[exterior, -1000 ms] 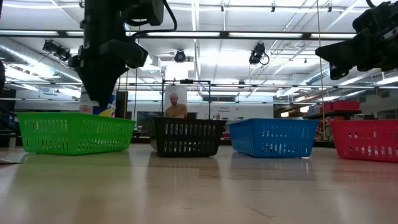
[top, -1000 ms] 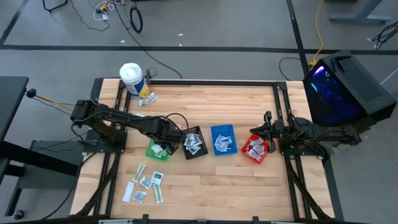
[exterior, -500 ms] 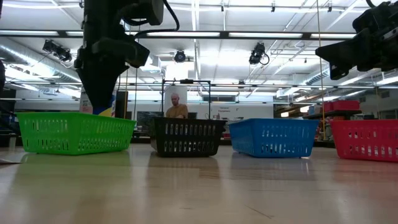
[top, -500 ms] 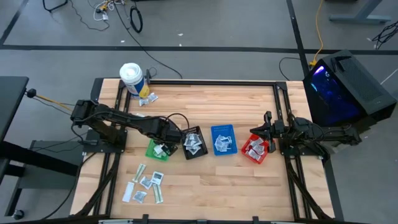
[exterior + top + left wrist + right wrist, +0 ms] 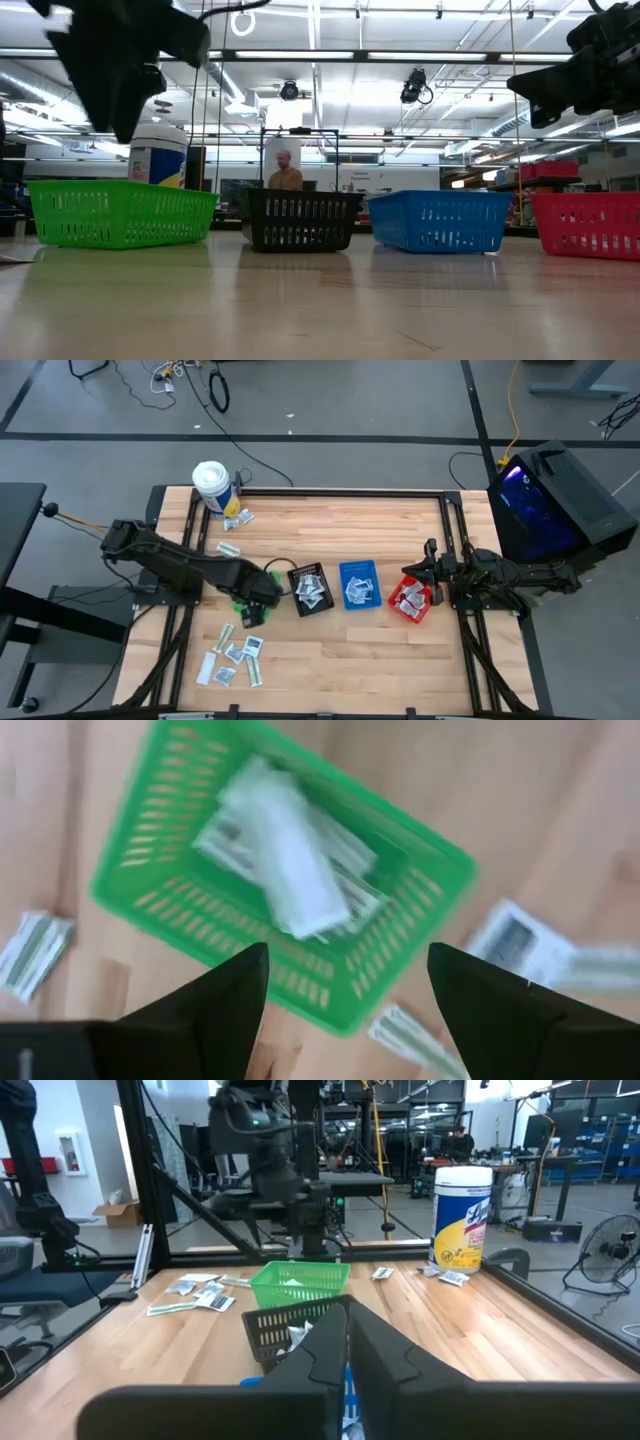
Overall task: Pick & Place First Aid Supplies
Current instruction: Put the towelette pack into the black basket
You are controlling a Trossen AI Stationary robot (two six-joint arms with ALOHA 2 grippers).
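Several loose packets (image 5: 232, 653) left on the worktop (image 5: 330, 530), just in front of the green bin (image 5: 150, 900), strips lying roughly front-to-back. Left tool (image 5: 348, 952) nearer: hovers over that bin, spread and empty. Right tool (image 5: 348, 1315), pressed together, waits by the red bin (image 5: 585, 225).

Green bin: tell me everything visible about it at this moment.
The green bin is a small rectangular basket of slotted plastic, upright on the wooden table, leftmost in the bin row beside the black bin. Several white sachets lie inside. The left pincer hangs open above it, not touching; loose packets lie nearby.
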